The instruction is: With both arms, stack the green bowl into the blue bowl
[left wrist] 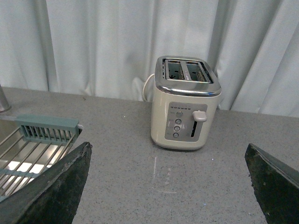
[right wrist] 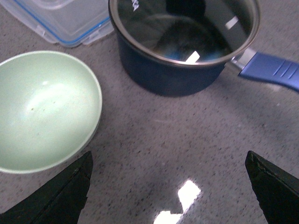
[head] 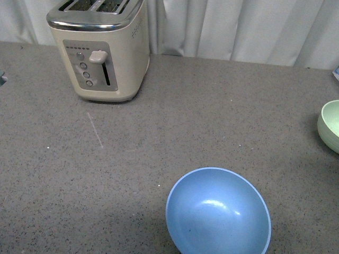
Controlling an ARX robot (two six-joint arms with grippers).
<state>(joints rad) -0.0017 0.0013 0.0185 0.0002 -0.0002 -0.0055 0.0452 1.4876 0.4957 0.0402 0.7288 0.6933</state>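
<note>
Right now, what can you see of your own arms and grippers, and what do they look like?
Only the jaws show, in the wrist views. The left gripper has two matte black, wedge-shaped jaws tapering to a point, faintly scuffed. The right gripper looks the same. No cables, markings or lights are visible, and the front view shows neither arm.

The left gripper [left wrist: 167, 151] has two fingers [left wrist: 56, 191]. Each finger is a flat, matte black wedge that tapers to a pointed tip, and its surface is faintly mottled and scuffed. The right gripper [right wrist: 168, 156] has fingers [right wrist: 273, 189] of the same form: dark, triangular and straight-edged, with a dull finish.
</note>
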